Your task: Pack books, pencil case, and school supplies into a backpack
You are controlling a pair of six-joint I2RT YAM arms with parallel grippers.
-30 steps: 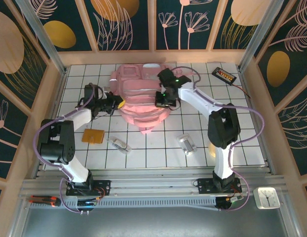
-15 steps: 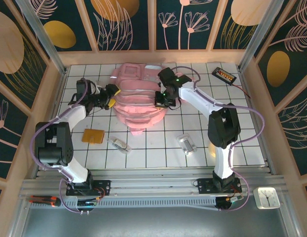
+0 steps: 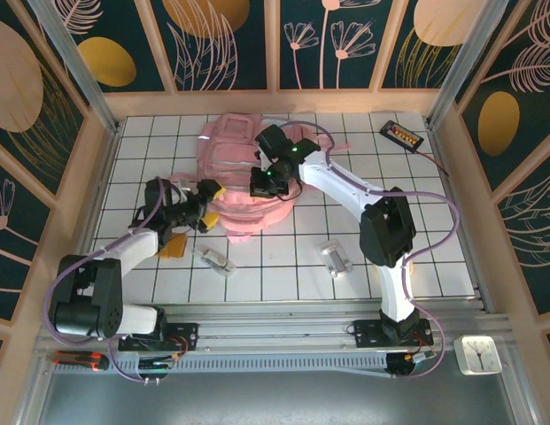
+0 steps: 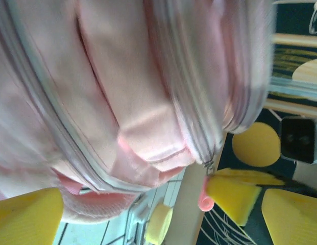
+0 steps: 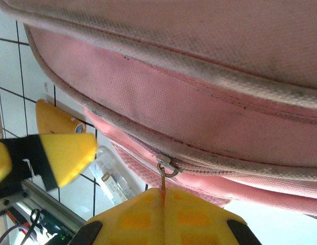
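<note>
The backpack [image 3: 235,155] lies toward the table's [image 3: 416,230] 12 o'clock. From above, the right gripper [image 3: 264,181] sits at its middle; the wrist view adds detail — it is pinched shut on a zip pull [image 5: 163,176]. At the pack's 8 o'clock, the left gripper [image 3: 210,205] gapes wide — empty.

A: Overhead, the backpack [image 3: 228,149] lies crumpled toward twelve o'clock on the tiled table [image 3: 283,274], with its lower end sagging toward six.

B: And the right gripper [image 3: 264,183] is planted on it, near the middle, with the arm arching in from five.

A: Meanwhile the left gripper [image 3: 206,202] sits at the backpack's eight o'clock edge, one yellow fingertip just beside the pink fabric.

B: The orange-brown pad [image 3: 174,251] is at seven o'clock of the backpack, partly covered by the left arm. One clear plastic case is near it at three o'clock, and the second case [image 3: 335,258] is well apart, toward four o'clock of the backpack.

A: There's a black slab [image 3: 403,135] in the table's two o'clock corner.
</note>
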